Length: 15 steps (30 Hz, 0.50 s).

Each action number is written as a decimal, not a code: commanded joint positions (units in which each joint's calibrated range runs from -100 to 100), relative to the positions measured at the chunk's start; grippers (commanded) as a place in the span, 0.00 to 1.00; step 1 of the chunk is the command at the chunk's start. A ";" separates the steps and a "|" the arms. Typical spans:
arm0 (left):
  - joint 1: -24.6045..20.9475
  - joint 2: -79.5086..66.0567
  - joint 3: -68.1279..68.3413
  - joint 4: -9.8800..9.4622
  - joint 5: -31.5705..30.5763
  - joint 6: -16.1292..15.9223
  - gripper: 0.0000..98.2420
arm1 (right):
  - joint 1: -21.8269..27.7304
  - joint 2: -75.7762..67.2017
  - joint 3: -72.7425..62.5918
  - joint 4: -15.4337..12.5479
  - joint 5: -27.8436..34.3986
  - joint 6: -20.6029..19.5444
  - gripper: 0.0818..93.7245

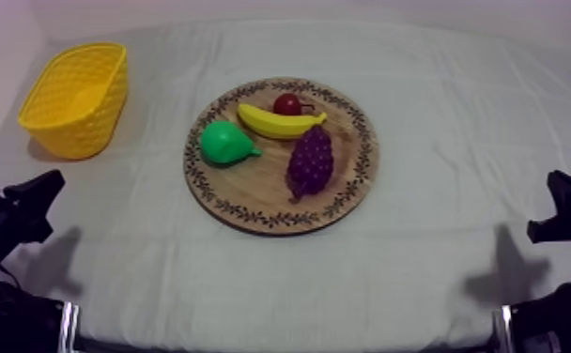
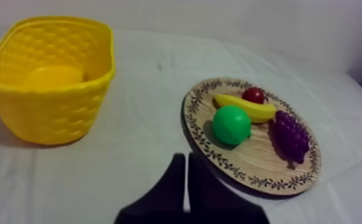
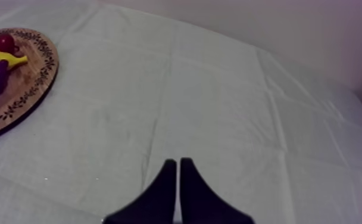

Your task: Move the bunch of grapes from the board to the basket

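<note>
Two black grippers hang well above the table, one at each side, both well apart from the fruit. The left gripper (image 2: 186,162) has its fingers pressed together in a narrow wedge with nothing between them, and it hangs above bare grey-white cloth (image 1: 439,235). The right gripper (image 3: 178,164) is closed the same way and holds nothing, with the cloth beneath it.

At the middle of the table lies the round wooden board (image 1: 252,186) with its patterned rim. The bunch of grapes (image 1: 310,161), dark purple, lies on the board's right half, toward the right arm, untouched by either gripper. Just beside the top of the bunch is one end of the banana (image 1: 280,122), which lies across the far part of the board. The small red fruit (image 1: 287,103) sits behind the banana, against it. The green pear (image 1: 225,143) lies on the board's left half, near the grapes but apart from them.

The yellow basket (image 1: 69,141) stands upright at the far left of the table, on the left arm's side, well apart from the board.
</note>
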 commanded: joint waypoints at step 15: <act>1.20 35.36 -28.38 5.69 19.64 -4.07 0.00 | -0.02 0.00 -0.04 -0.02 0.02 0.00 0.00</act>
